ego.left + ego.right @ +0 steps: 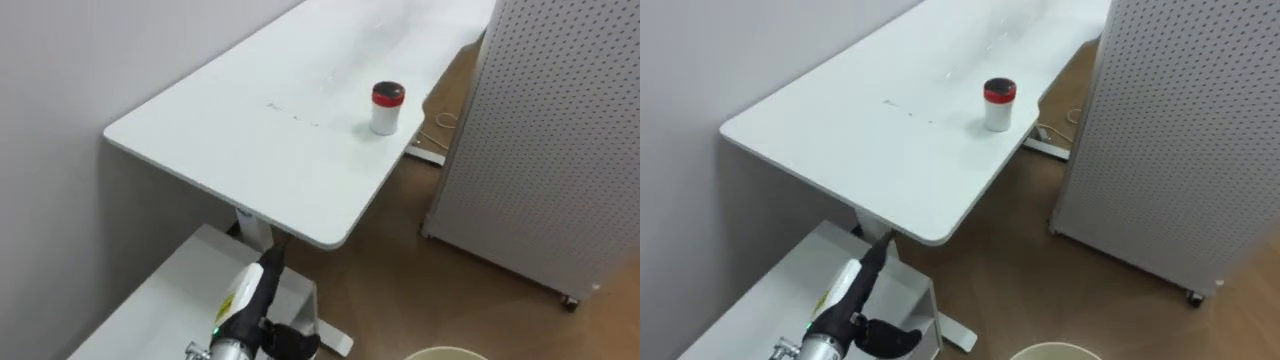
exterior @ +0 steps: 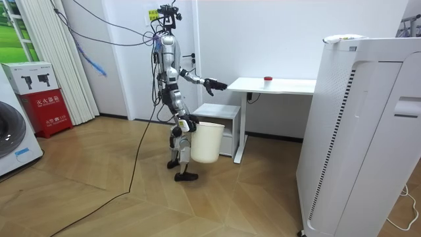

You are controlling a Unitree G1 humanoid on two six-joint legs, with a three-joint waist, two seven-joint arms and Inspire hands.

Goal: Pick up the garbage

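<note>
A small white container with a red lid [image 1: 386, 108] stands upright on the white desk [image 1: 250, 140], near the desk's right edge. My left hand [image 1: 290, 342] reaches forward from the lower left, below and short of the desk's near end, fingers relaxed and holding nothing. In the room view I stand facing the desk with that left hand [image 2: 215, 84] stretched toward it, well short of the container [image 2: 268, 79]. My right hand [image 2: 187, 124] hangs at my side and carries a white bin [image 2: 207, 141] by its rim, clear of the floor. The bin's rim [image 1: 445, 353] shows at the bottom edge.
A tall white perforated panel on wheels [image 1: 560, 150] stands close to the desk's right side, leaving a narrow strip of wooden floor. A low white cabinet [image 1: 170, 300] sits under the desk's near end. A wall runs along the left.
</note>
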